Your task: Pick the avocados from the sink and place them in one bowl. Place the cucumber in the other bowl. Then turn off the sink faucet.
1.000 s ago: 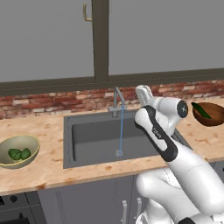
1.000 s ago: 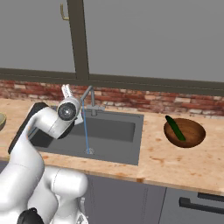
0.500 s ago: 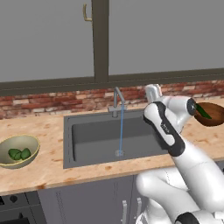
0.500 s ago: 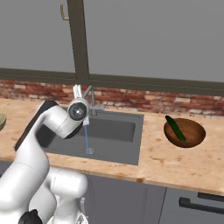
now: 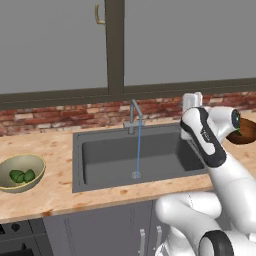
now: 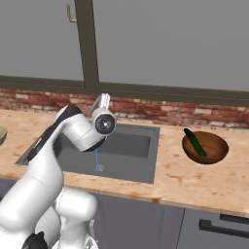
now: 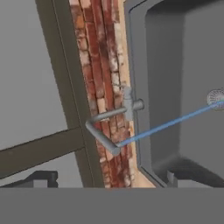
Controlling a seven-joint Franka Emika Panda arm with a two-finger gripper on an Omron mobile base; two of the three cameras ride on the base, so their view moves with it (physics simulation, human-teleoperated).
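Water runs from the sink faucet (image 5: 134, 114) in a thin blue stream down to the drain of the sink (image 5: 110, 155). My gripper (image 5: 191, 100) is raised above the sink's right rim, to the right of the faucet, open and holding nothing. The hand view looks along the brick wall at the faucet (image 7: 114, 118), its small side lever (image 7: 138, 105) and the drain (image 7: 216, 98). Both avocados (image 5: 22, 176) lie in the olive bowl (image 5: 11, 165) on the left. The cucumber (image 6: 194, 142) lies in the brown bowl (image 6: 214, 151) on the right counter.
A brick backsplash (image 5: 60, 117) and a dark window frame (image 5: 114, 45) stand just behind the faucet. Wooden counter (image 6: 194, 180) lies on both sides of the sink (image 6: 131, 146). My own arm (image 5: 210, 150) hides part of the brown bowl (image 5: 246, 136).
The arm has swung rightward over the sink's right side, carrying the raised gripper away from the faucet. Water keeps flowing; bowls and produce have not moved.
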